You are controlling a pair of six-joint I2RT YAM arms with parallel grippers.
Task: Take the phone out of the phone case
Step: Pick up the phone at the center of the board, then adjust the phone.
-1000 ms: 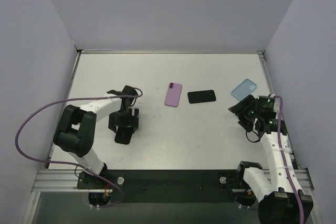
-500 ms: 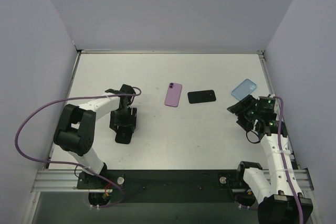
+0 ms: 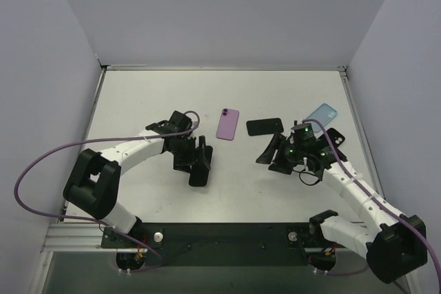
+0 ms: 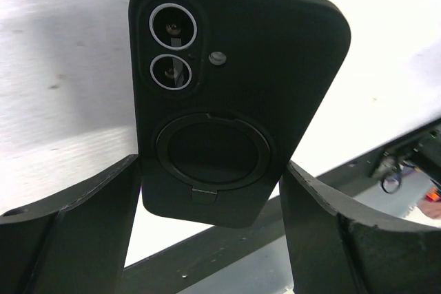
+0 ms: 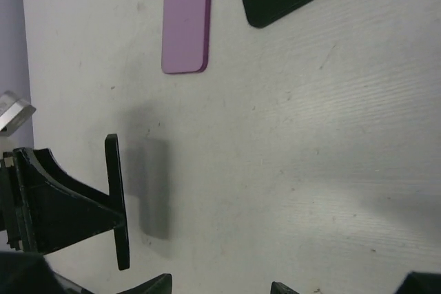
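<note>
White tabletop (image 3: 138, 101), pale walls (image 3: 220, 12). The left fingers (image 4: 89, 225) clamp the black phone case (image 4: 234, 87) by its long edges. The phone (image 4: 172, 29) inside shows two ringed lenses above a round ring stand; the screen side is hidden and no lettering is legible. The right fingers (image 5: 155, 287) are spread, holding nothing. Beyond them lie a purple phone (image 3: 228, 123) and a black slab (image 3: 265, 127), phone or case unclear. Behind them, the right arm (image 3: 348, 180) covers a corner of a blue case (image 3: 321, 116).
</note>
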